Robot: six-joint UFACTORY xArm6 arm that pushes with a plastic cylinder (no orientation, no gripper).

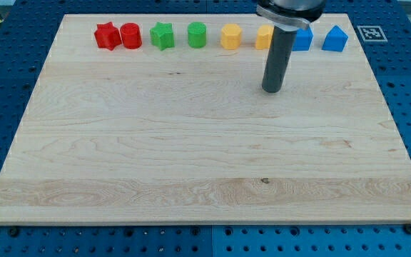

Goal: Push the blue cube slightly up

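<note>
Tip (272,90) on bare bench (191,143), below the row; blue cube (303,38) half hidden behind rod (no gripper fitted).

No words, brands or numbers can be read anywhere in the view. The only sign is a black-and-white square fiducial marker (371,33), set at the upper right of the frame just beside the corner of the wooden worktop (191,150); its pattern is too small to decode.
</note>
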